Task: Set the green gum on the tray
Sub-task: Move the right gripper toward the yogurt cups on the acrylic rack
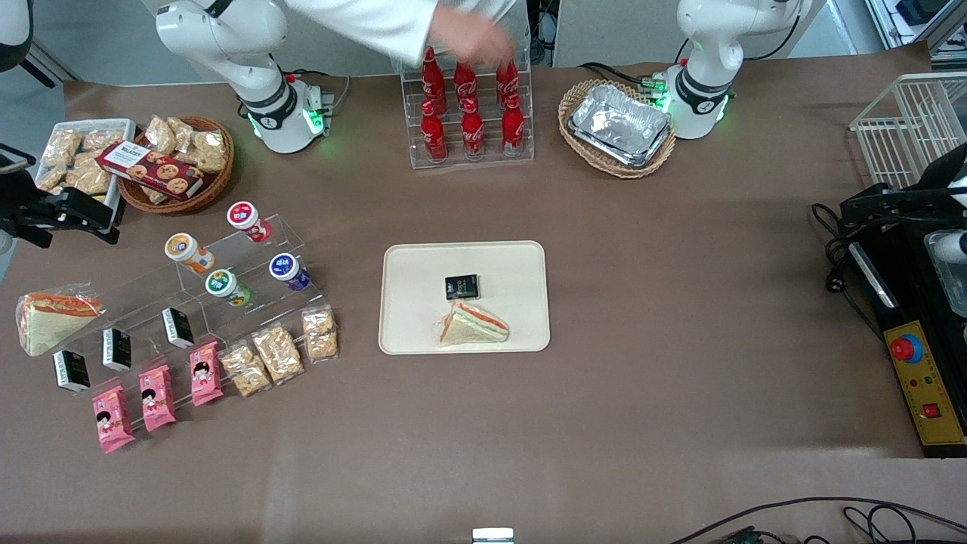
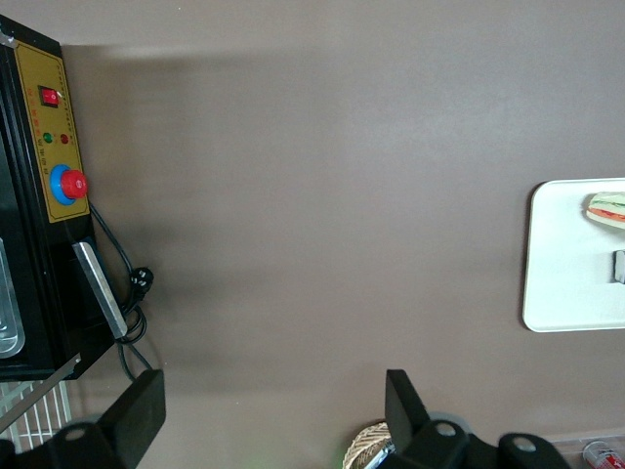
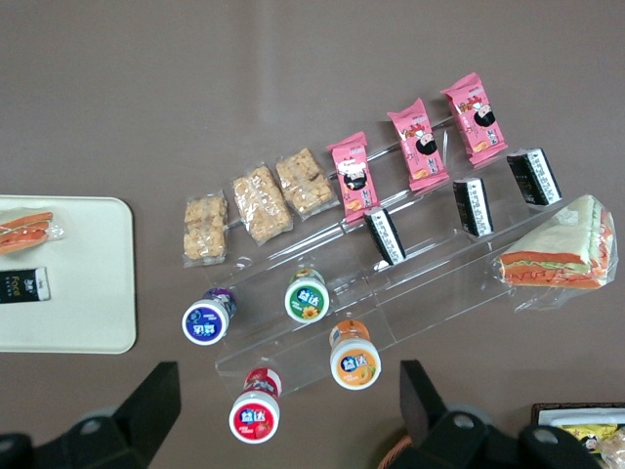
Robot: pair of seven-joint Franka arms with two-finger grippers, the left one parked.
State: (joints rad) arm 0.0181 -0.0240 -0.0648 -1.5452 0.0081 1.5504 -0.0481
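The green gum (image 1: 227,287) has a green-and-white lid and a yellow-green body. It sits on a clear stepped rack (image 1: 249,302) toward the working arm's end of the table, beside the purple-lidded canister (image 1: 288,271). It also shows in the right wrist view (image 3: 307,298). The cream tray (image 1: 412,272) lies at the table's middle and holds a wrapped sandwich (image 1: 474,325) and a small black box (image 1: 461,286). My right gripper (image 3: 283,405) is open and empty, high above the rack. In the front view it (image 1: 72,215) hangs past the rack, off toward the table's end.
Orange-lidded (image 1: 188,251) and red-lidded (image 1: 248,220) canisters, black boxes, pink packets and snack bags fill the rack. A second sandwich (image 1: 53,317) lies beside it. Snack baskets, a cola bottle rack (image 1: 470,113) with a person's hand over it, and foil trays (image 1: 619,125) stand farther from the front camera.
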